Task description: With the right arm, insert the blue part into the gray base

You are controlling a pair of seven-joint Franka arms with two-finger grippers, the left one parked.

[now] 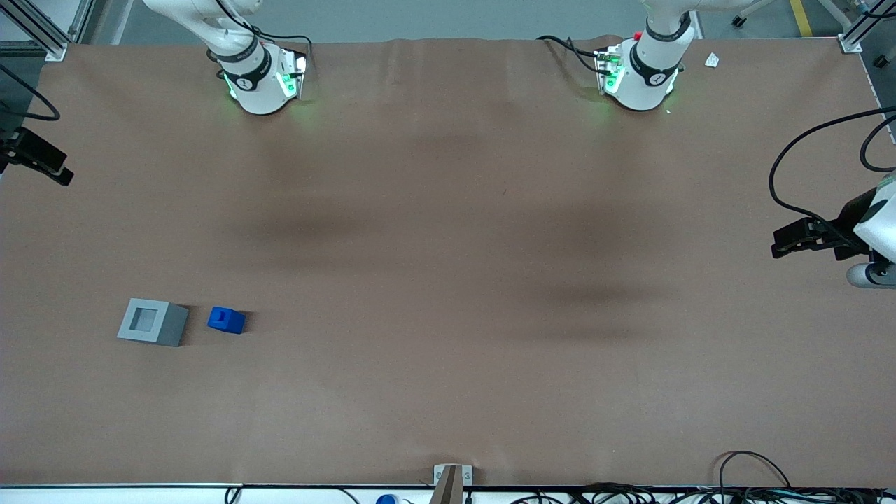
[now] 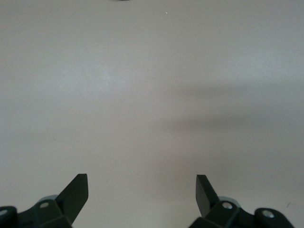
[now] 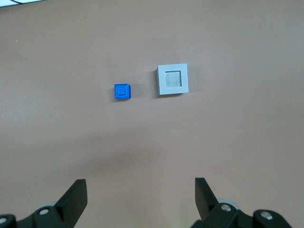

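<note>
Blue part [image 1: 226, 320] and gray base [image 1: 152, 322] side by side, apart, on surface [image 1: 448, 280].
Wrist and front views show pincer [image 3: 141, 197]: high above, spread wide, empty.

Blue part [image 1: 226, 320], gray base [image 1: 152, 322]

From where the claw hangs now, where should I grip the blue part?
Come straight down on the blue part, pinching two opposite flat side walls. It sits flat, apart from the gray base, so all sides look reachable; probably choose the pair not facing the base. The claw is open, high above both.
</note>
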